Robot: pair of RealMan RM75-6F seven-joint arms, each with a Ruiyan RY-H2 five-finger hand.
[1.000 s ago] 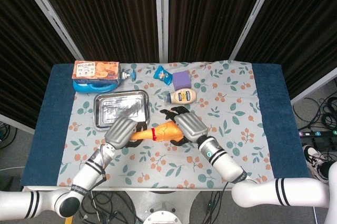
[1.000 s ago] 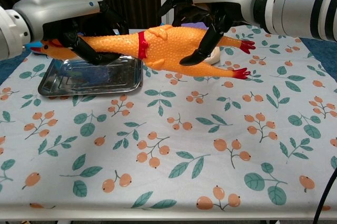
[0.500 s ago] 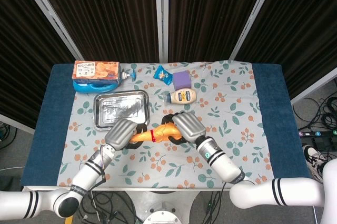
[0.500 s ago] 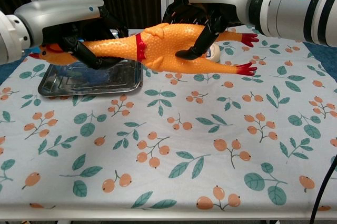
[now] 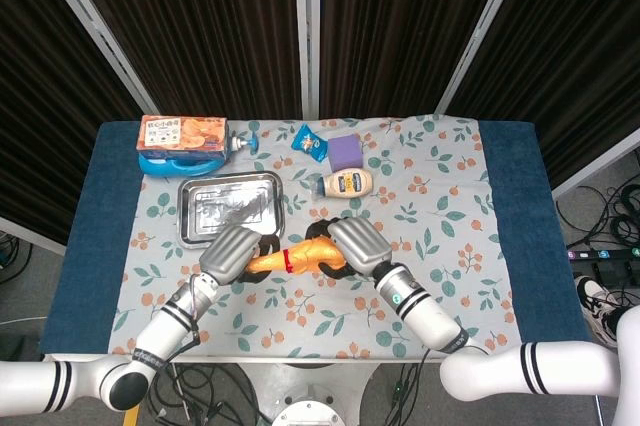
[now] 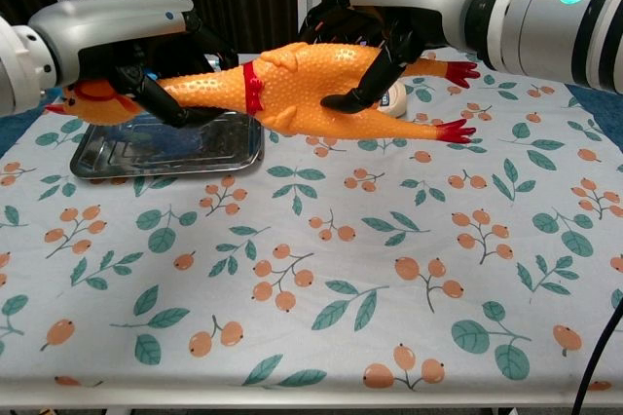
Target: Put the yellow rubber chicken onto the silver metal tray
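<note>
The yellow rubber chicken [image 6: 292, 89] with a red collar hangs level above the cloth, carried by both hands. My left hand [image 6: 146, 55] grips its neck and head end, which overhangs the near part of the silver metal tray [image 6: 229, 152]. My right hand [image 6: 375, 30] grips the thick body, and the red feet stick out to the right. In the head view the chicken [image 5: 298, 257] shows between my left hand [image 5: 232, 251] and my right hand [image 5: 358, 244], just in front of the tray [image 5: 196, 218]. The tray holds nothing.
Behind the tray lie a snack box on a blue pack [image 5: 181, 143], a blue wrapped sweet [image 5: 310, 141], a purple block [image 5: 345, 153] and a mayonnaise bottle [image 5: 348, 184]. Blue cloth borders the floral tablecloth on both sides.
Both hands have carried the chicken a little to the left. Its head still reaches over the tray's left part.
</note>
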